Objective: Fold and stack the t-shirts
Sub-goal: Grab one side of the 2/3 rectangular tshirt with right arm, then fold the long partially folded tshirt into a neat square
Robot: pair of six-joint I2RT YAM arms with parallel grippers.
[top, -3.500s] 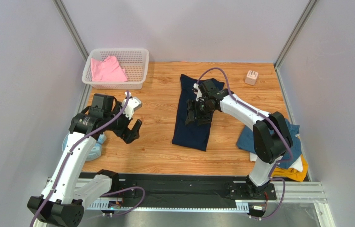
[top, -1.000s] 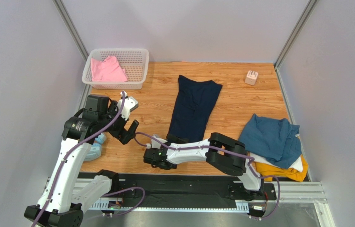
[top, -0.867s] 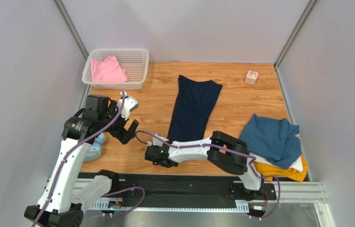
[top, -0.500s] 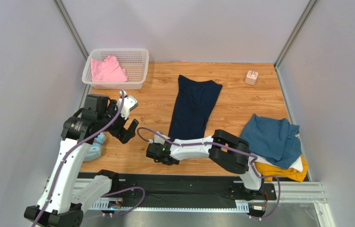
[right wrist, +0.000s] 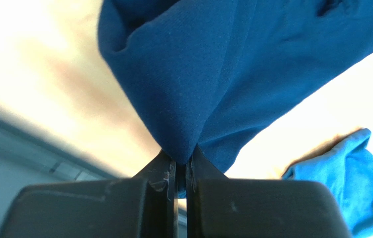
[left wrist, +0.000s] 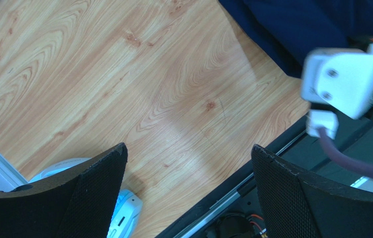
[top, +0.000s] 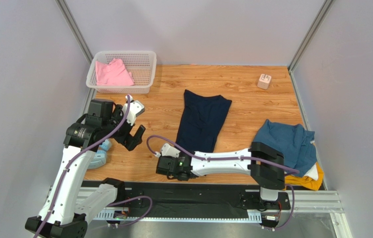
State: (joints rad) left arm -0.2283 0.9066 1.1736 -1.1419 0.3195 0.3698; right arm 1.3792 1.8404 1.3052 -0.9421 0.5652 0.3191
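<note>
The dark navy t-shirt (top: 201,119) lies as a long folded strip in the middle of the table. My right gripper (top: 181,161) is low by the near edge, shut on the strip's near hem. In the right wrist view the navy cloth (right wrist: 193,84) rises in a peak out of the pinched jaws of the right gripper (right wrist: 182,161). My left gripper (top: 136,136) hovers open over bare wood at the left, its fingers (left wrist: 94,193) wide apart with nothing between them. The pink t-shirt (top: 113,73) lies in the basket. The teal (top: 285,144), white (top: 312,171) and mustard yellow (top: 305,182) t-shirts are piled at the right.
A white mesh basket (top: 123,53) stands at the back left. There is a small pale block (top: 264,81) at the back right. A light blue device (top: 101,151) lies near the left edge below my left arm. A black rail (top: 183,191) runs along the near edge.
My right gripper has shut on the navy shirt's near hem and drawn back towards the near edge. The whole strip slid nearer. The left arm has barely moved.
</note>
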